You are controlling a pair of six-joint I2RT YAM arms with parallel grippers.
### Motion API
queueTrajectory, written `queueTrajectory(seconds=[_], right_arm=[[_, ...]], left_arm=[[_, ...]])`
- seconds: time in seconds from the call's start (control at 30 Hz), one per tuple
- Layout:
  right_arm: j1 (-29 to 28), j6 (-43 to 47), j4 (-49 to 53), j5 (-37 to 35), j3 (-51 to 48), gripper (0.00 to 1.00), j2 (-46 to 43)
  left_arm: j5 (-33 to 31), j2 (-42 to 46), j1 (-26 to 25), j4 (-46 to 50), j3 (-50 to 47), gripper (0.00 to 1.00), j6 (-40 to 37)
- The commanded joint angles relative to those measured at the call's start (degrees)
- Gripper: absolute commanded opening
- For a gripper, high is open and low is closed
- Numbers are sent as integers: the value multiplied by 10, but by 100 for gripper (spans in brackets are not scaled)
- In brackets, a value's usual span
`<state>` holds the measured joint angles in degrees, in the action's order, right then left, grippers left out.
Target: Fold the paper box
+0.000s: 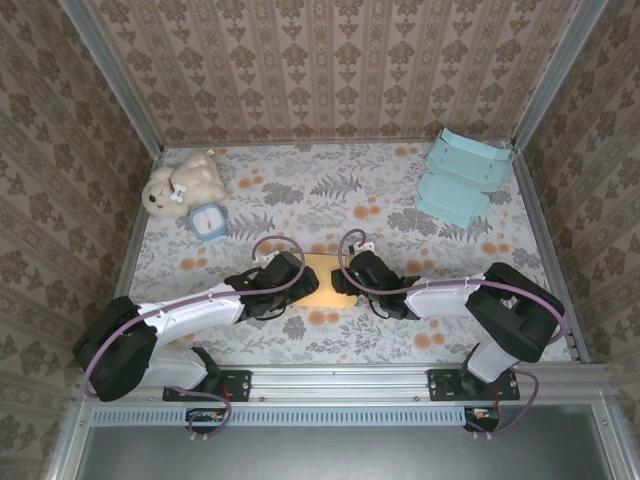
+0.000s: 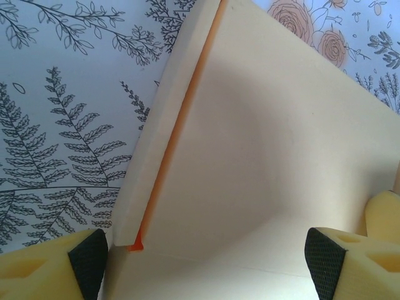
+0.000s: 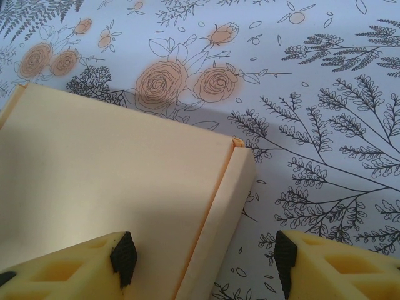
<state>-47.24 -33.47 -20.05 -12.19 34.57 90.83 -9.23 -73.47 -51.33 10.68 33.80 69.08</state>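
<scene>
Brown damask walls; floral-print table; aluminium corner rails; soft even light.

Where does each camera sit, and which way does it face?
Top external: above, behind the arm bases, facing down at the floral-patterned table; left arm and right arm reach the flat cream paper box.
Left wrist: on the left arm, facing down at a folded box-edge strip; open yellow jaws show.
Right wrist: on the right arm, facing a folded strip likewise; open jaws show.
All share the box.
</scene>
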Motion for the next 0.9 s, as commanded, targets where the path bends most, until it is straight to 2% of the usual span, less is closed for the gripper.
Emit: queueTrajectory(seconds=[0.0,0.5,0.7,0.87], right_arm=[[-3,2,49,8,-5,64,4],[-4,0,49,8,-2,64,7],[-3,0,46,10,-3,64,10],[-4,0,46,12,-4,64,11]], left_arm=[[-15,-4,3,-2,2,85,13],[-11,-10,7,-12,-5,84,18],[-9,-28,13,-8,0,99,30],[-16,-35,14,1,12,100,54]])
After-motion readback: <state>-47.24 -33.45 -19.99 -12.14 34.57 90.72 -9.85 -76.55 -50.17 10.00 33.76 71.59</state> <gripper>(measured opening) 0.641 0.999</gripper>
